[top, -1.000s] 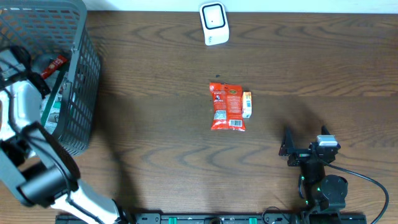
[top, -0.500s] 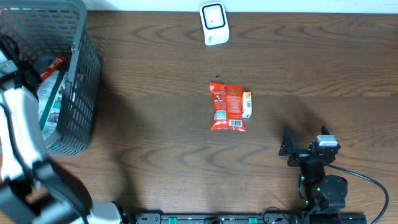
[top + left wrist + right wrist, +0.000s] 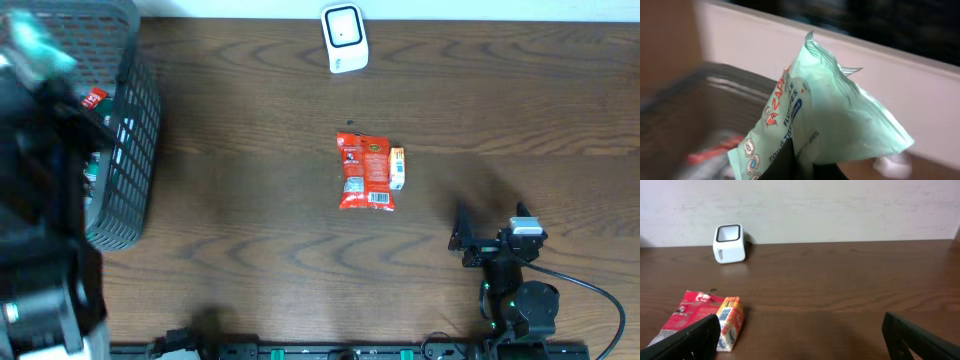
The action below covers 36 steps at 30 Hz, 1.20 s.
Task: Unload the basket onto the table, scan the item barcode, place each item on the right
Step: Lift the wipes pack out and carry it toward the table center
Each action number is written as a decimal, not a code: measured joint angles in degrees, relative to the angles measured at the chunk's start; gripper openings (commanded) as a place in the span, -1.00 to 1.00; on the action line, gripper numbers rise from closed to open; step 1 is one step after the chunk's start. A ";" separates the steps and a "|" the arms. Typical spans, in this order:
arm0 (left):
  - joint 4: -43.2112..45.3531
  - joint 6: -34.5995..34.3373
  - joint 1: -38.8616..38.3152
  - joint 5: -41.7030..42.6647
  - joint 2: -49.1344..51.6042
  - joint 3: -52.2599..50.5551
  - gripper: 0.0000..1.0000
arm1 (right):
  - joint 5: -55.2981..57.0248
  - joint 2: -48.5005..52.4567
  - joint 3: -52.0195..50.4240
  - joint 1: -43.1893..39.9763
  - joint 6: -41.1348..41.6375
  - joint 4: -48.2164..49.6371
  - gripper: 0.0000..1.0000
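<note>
- left gripper [image 3: 792, 162] clamps shut on the bottom edge of a pale green packet [image 3: 840, 115], held up well left of the scanner [image 3: 344, 37].
- right gripper [image 3: 800, 340] gapes wide, empty, well in front of the scanner.
- no barcode shows; the packet likely needs turning toward the scanner's window, with a firm grip.

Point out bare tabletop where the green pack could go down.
Bare table runs between the basket and the red pouch, and right of the scanner. Crowded: the pouch beside the orange box, and inside the basket.
</note>
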 measured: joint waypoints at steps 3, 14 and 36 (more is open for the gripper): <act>-6.71 -1.11 -6.23 8.28 -2.64 0.24 -0.86 | 0.00 0.00 0.00 0.00 0.00 -0.02 0.99; -22.40 -0.72 -23.85 38.34 20.00 0.11 -0.86 | 0.00 0.00 0.00 0.00 0.00 0.02 0.99; -11.43 2.60 -23.37 60.30 64.28 -0.13 -0.86 | 0.00 0.00 0.00 0.00 0.00 0.00 0.99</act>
